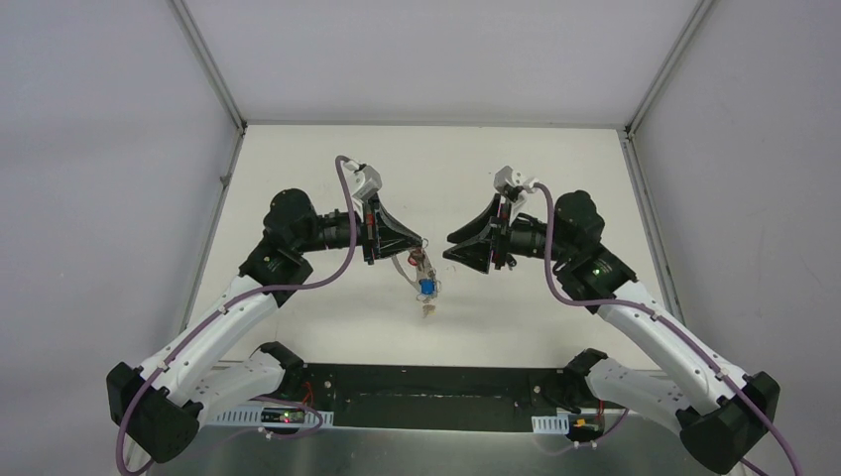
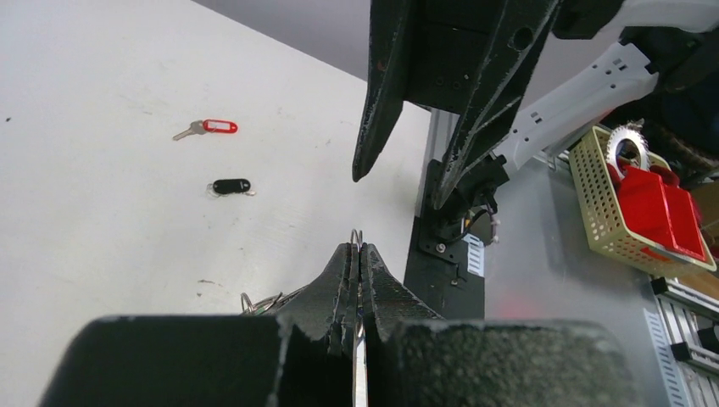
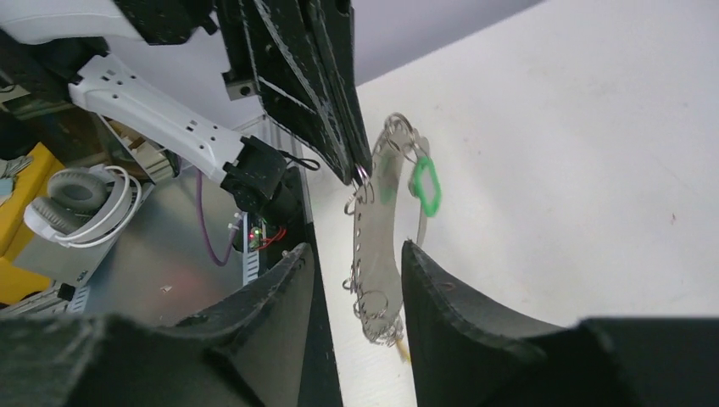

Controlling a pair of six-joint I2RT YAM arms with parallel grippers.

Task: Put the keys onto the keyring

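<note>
A: Left gripper (image 2: 358, 248)?
B: Clamped tight on the thin wire of the keyring (image 2: 357, 236), held above the table (image 2: 102, 212).
A: Right gripper (image 3: 356, 248)?
B: Gaped partly apart, gripped nothing; framed the dangling keyring between its fingers, green-headed key (image 3: 426, 188) and more keys (image 1: 426, 288) strung on it.
A: Further out?
B: Lay loose on the table, near each other: red-tagged key (image 2: 208, 127) and black-tagged key (image 2: 231, 186).

A white surface (image 1: 436, 169) fills the middle of the top view. Plain pale grey walls (image 1: 99, 149) box it in, with aluminium posts (image 1: 208, 61) running to the upper corners. The light is even. A cream perforated basket (image 2: 593, 203) sits at the right edge of the left wrist view, and white headphones (image 3: 78, 195) lie at the left of the right wrist view.
</note>
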